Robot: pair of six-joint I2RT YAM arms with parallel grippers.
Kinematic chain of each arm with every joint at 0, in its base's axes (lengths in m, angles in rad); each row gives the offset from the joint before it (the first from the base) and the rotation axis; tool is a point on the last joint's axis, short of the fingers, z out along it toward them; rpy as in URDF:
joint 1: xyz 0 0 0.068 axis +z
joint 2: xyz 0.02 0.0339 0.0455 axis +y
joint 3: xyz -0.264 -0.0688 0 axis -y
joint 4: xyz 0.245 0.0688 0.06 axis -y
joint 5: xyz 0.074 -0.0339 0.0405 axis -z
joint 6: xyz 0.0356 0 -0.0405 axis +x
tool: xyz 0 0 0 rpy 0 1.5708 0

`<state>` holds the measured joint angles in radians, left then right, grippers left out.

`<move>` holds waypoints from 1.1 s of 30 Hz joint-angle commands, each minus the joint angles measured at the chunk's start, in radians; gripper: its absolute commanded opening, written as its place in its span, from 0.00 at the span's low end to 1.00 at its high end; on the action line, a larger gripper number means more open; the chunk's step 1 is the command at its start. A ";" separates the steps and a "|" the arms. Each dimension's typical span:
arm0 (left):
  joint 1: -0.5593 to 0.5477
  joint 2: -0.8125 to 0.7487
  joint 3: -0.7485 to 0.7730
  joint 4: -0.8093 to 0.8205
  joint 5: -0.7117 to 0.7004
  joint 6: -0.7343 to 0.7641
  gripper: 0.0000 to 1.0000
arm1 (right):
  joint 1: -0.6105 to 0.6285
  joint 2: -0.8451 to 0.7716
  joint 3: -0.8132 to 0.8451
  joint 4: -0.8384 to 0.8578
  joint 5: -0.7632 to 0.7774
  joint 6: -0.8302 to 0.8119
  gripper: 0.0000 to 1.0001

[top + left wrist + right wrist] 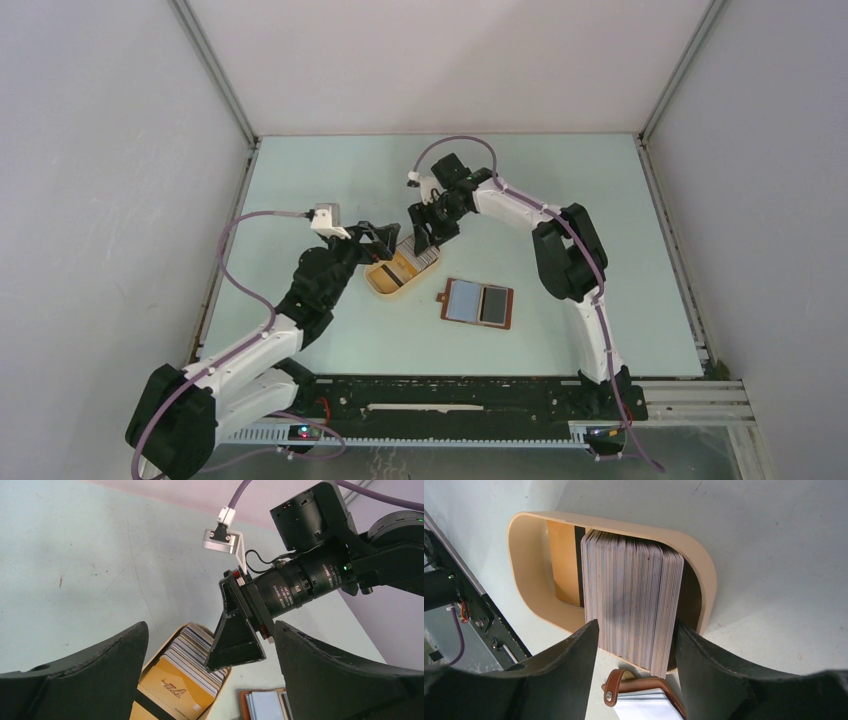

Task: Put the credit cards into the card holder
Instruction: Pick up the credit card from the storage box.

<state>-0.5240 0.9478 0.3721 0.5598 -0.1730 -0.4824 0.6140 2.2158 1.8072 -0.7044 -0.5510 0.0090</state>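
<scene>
The credit cards (631, 590) stand on edge as a striped row in a tan oval tray (704, 565); an orange card (170, 690) fronts the row. My right gripper (636, 630) hangs over the row, jaws apart and straddling it; whether the fingertips (235, 647) touch the cards I cannot tell. My left gripper (211, 627) is wide open just left of the tray (385, 283), holding nothing. The card holder (478, 303) lies open flat to the right of the tray, reddish-brown with bluish-grey pockets, its strap tab (616, 690) pointing at the tray.
In the top view both grippers (383, 243) (428, 238) crowd close together over the cards (420, 254). Grey walls close in the pale green table (560, 190) on three sides. The arm bases stand along the near rail (440, 405).
</scene>
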 commanded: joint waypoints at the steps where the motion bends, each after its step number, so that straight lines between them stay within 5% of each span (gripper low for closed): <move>1: 0.005 -0.016 -0.032 0.044 -0.012 -0.009 1.00 | 0.013 0.028 0.045 -0.023 0.007 -0.007 0.67; 33: 0.005 -0.022 -0.039 0.048 -0.015 -0.012 1.00 | -0.007 -0.033 0.073 -0.059 -0.133 -0.017 0.56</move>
<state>-0.5240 0.9443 0.3717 0.5606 -0.1730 -0.4824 0.6147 2.2391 1.8286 -0.7521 -0.6353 -0.0132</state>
